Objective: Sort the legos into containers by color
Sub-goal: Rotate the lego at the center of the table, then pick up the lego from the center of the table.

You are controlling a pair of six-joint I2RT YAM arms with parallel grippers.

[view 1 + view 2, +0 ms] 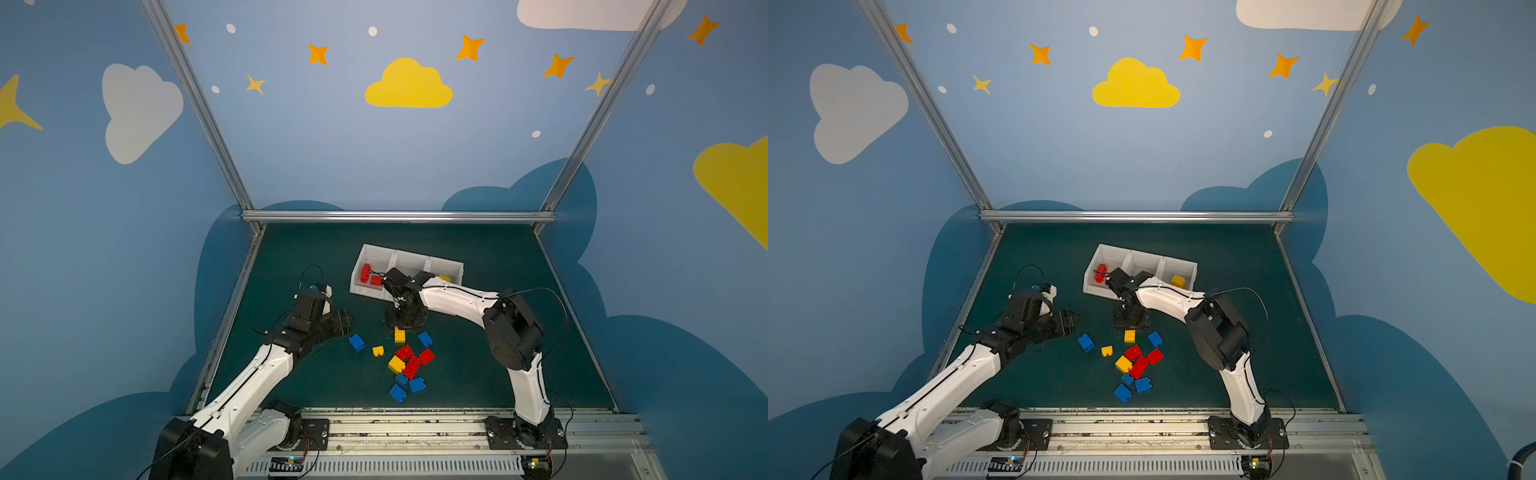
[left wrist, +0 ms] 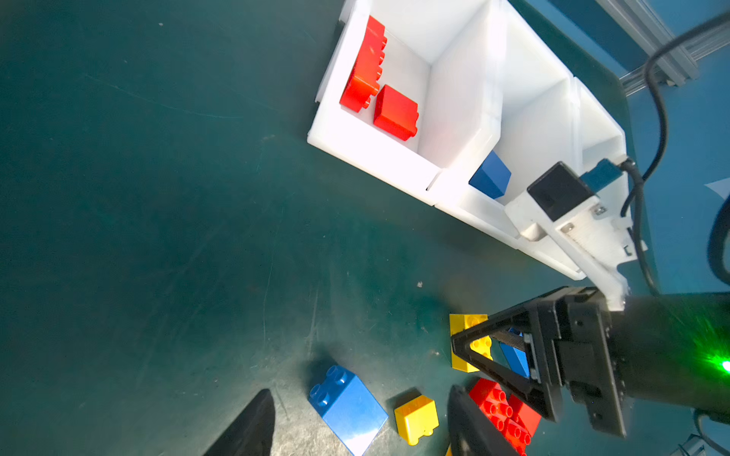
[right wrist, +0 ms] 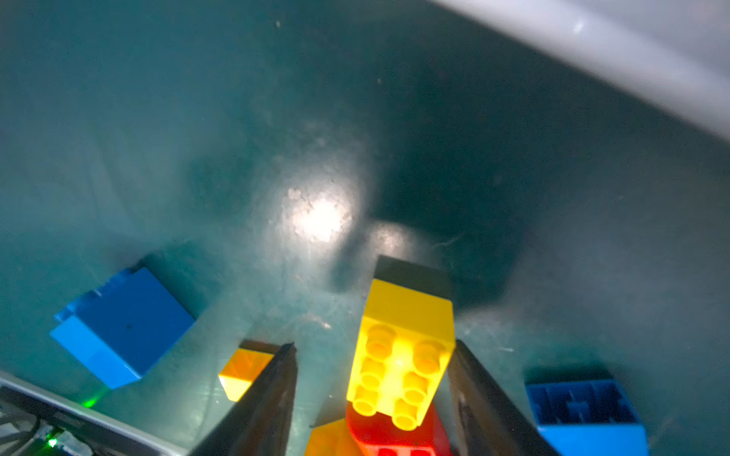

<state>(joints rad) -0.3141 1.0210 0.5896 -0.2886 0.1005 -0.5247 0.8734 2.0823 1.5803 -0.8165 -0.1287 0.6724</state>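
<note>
Blue walls painted with clouds and stars, closing in a dark green desk (image 1: 291, 374). Toward the back, a white three-compartment container (image 1: 395, 252): two red bricks (image 1: 368, 275) in one end compartment, a blue brick (image 2: 490, 175) in the middle, a yellow piece (image 1: 1178, 280) at the other end. Nearer the front, a loose pile (image 1: 409, 365) of red, yellow and blue bricks, yet to be sorted. Right gripper (image 3: 375, 345) down at the pile's far edge, jaws apart on either side of the yellow brick (image 3: 403, 355), studs showing, with a gap on one side, so not clamped. Left gripper (image 2: 361, 391) off to the side, jaws open and empty, near a lone blue brick (image 2: 347, 406). Probably light, rigid, glossy plastic: slippery under a skewed pinch, unlikely to break. Best taken square across the two flat long sides, clear of the studs and of the red neighbour (image 3: 395, 434) close against one end.
</note>
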